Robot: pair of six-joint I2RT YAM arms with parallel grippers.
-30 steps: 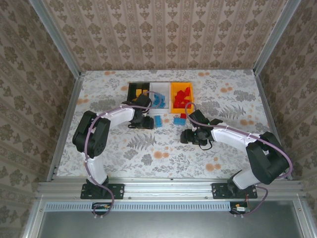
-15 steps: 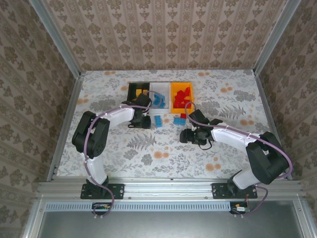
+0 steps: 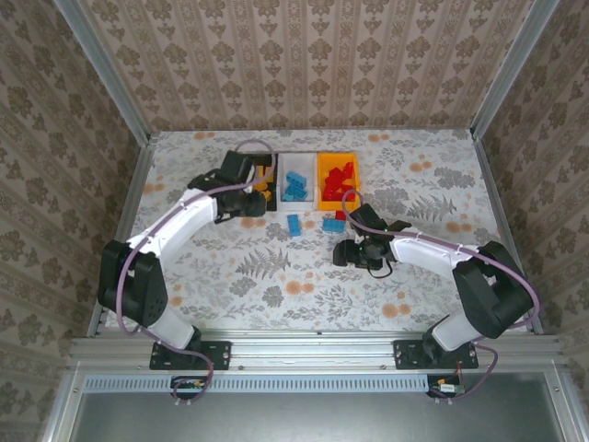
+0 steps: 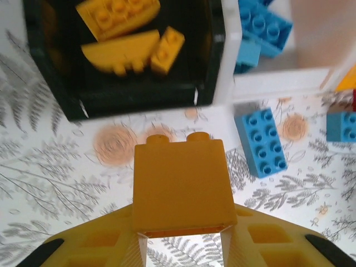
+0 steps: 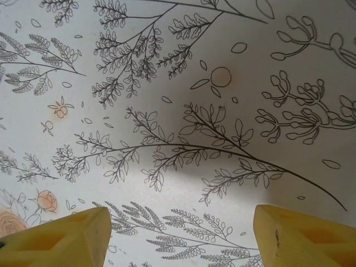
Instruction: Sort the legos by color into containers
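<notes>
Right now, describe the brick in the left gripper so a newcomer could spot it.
Find the row of three bins at the far middle of the table; the black bin is its left end. Just in front of it the left gripper is shut on a yellow-orange brick, two studs showing. Its yellow neighbours lie inside the bin; this one is clamped.

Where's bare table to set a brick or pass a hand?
Free: floral tablecloth right of the orange plastic bin; the near strip by the arm bases. Crowded: before it and the white plastic bin, two blue studded bricks and a red brick lie between the left gripper, holding an orange-yellow brick, and the right gripper.
</notes>
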